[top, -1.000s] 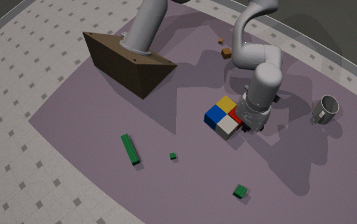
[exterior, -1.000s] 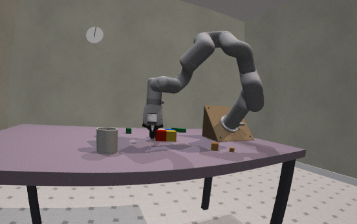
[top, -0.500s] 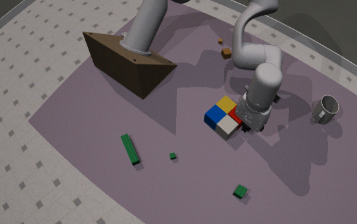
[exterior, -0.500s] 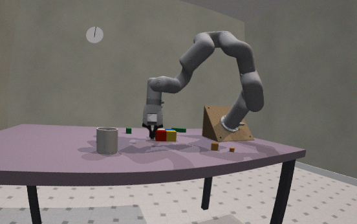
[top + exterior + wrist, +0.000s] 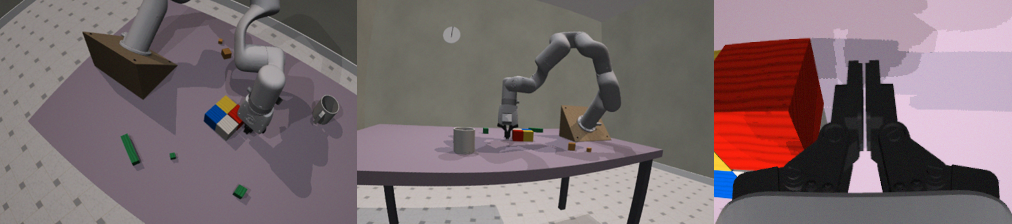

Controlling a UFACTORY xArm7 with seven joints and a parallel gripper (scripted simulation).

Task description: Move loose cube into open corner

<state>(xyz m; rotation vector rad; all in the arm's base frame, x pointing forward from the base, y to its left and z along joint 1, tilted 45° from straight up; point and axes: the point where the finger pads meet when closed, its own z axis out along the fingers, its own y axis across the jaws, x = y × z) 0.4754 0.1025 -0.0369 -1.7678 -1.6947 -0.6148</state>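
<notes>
Four cubes sit together in a square on the purple table (image 5: 81,113): blue (image 5: 213,114) (image 5: 526,129), yellow (image 5: 226,103) (image 5: 528,136), white (image 5: 226,125) and red (image 5: 236,116) (image 5: 517,135) (image 5: 767,110). The red cube lies between the yellow and white ones, on the side nearest my gripper. My gripper (image 5: 253,131) (image 5: 506,136) (image 5: 864,80) is shut and empty, with its tips down at the table just beside the red cube's outer face. In the wrist view a narrow gap shows between the fingers and the red cube.
A grey cup (image 5: 326,109) (image 5: 464,140) stands to one side of the arm. The brown wedge base (image 5: 129,65) (image 5: 583,129) holds the arm. A green bar (image 5: 130,149), two small green blocks (image 5: 173,156) (image 5: 240,191) and two orange cubes (image 5: 226,52) (image 5: 220,41) lie scattered.
</notes>
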